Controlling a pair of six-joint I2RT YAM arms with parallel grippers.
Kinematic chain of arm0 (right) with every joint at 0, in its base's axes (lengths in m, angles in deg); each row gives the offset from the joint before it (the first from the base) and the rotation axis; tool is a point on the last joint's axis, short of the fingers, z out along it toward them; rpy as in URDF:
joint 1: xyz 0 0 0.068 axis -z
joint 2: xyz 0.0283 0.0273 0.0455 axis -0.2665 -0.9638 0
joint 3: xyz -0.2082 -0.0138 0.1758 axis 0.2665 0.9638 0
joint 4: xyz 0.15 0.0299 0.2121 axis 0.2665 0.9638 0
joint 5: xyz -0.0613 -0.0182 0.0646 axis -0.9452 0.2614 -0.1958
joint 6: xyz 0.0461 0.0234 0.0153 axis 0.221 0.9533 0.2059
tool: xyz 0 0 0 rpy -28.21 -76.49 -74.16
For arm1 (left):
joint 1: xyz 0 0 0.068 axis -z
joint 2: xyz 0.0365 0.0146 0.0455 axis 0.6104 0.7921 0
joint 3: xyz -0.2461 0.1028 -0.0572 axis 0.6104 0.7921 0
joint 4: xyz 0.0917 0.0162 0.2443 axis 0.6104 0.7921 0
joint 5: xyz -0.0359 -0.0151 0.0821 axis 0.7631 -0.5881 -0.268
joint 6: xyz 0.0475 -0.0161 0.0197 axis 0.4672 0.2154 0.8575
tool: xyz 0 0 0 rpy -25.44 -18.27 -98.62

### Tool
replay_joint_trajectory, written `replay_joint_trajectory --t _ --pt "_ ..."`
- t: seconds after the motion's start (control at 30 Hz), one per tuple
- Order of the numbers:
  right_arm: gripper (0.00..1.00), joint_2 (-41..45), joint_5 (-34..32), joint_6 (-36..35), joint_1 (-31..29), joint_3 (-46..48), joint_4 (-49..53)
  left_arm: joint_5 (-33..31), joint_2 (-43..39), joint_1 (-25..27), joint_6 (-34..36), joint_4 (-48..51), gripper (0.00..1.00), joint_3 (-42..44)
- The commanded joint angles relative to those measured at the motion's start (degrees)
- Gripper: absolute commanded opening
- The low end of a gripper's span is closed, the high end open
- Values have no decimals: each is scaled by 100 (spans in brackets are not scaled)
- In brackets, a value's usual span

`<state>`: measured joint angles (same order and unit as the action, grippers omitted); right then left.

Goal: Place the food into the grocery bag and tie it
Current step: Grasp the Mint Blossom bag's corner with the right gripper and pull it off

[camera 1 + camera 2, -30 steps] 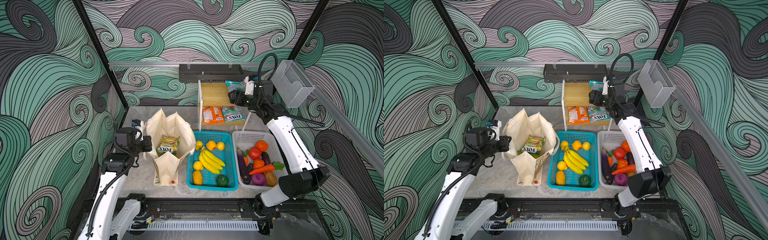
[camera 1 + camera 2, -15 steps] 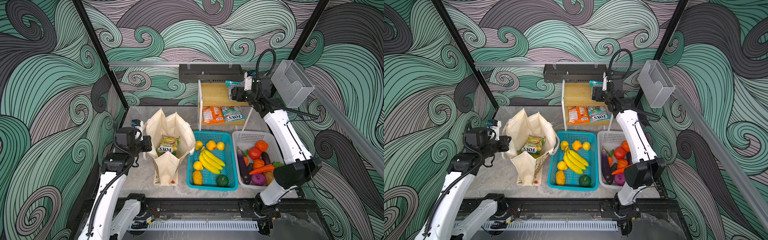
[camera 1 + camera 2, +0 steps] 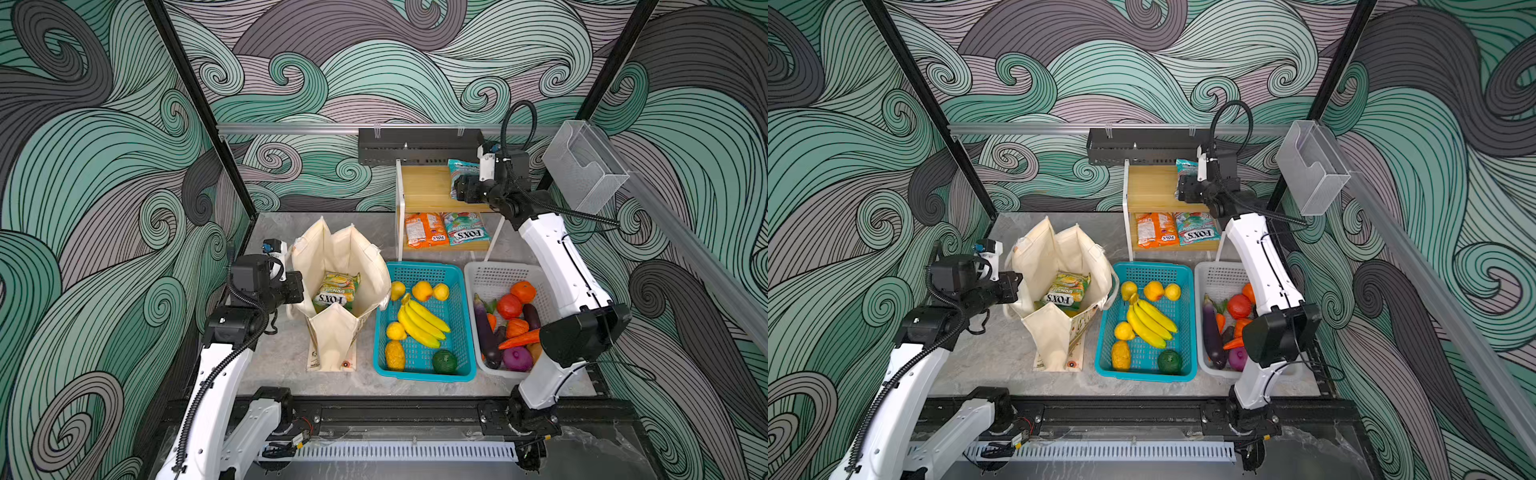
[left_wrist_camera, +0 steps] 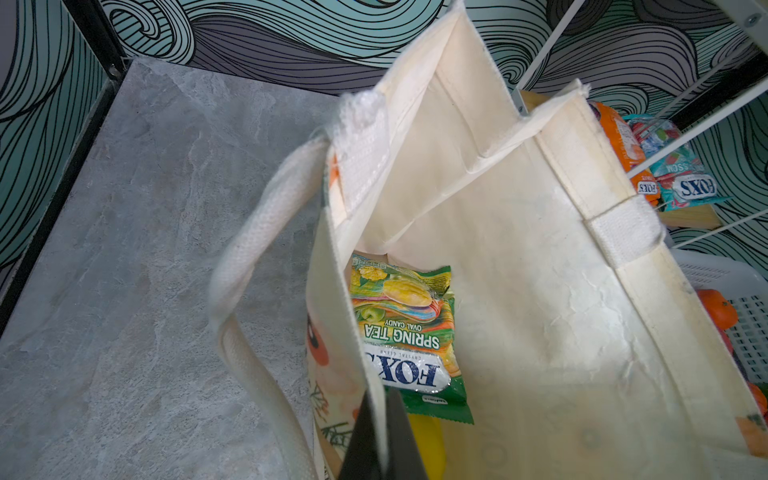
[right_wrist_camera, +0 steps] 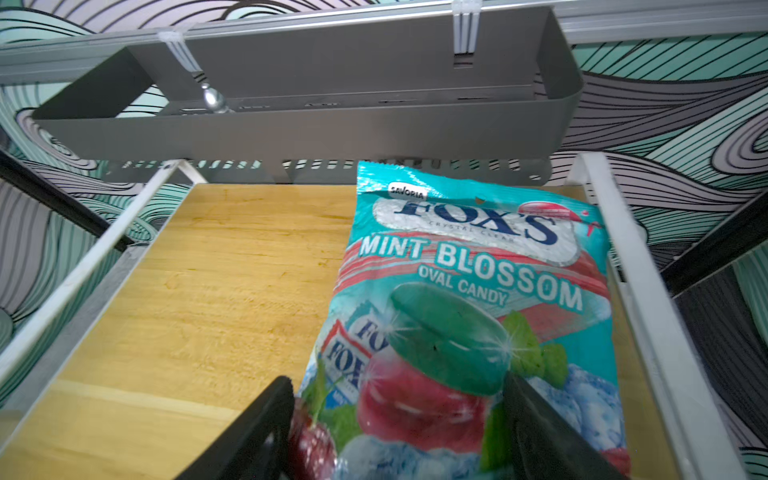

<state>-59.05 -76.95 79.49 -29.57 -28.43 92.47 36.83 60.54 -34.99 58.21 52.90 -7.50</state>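
arm point(image 3: 552, 253) stretched up, right claw point(image 5: 395, 378) spread, perhaps touching mint packet point(image 5: 469, 257)

The teal packet point(image 5: 469, 299) on the upper shelf point(image 5: 232, 270) reads "SAVORIA FOX'S CRYSTAL CLEAR MINT BLOSSOM OVAL CANDY", the green packet point(image 4: 407, 336) in the grocery bag point(image 4: 540, 299) "FOX'S SPRING TEA OVAL CANDY", and the orange packet point(image 3: 424, 230) "FOX'S".

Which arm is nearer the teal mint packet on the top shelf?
Right. The right arm has open jaws over the packet; the left arm, far off, pinches the bag.
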Motion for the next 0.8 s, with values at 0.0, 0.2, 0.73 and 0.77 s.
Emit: replay_joint_trajectory --t 0.0,0.2,0.73,0.77 --pt "78 49 557 315 -190 -115 174 128 14 -61 27 -17 0 0" --pt "79 18 364 410 -257 -425 314 127 11 -62 34 -20 0 6" --pt "87 1470 594 2013 205 1042 350 141 -41 -70 19 -26 0 6" --pt "83 1477 599 2047 237 1118 343 149 -48 -70 19 -22 0 6"
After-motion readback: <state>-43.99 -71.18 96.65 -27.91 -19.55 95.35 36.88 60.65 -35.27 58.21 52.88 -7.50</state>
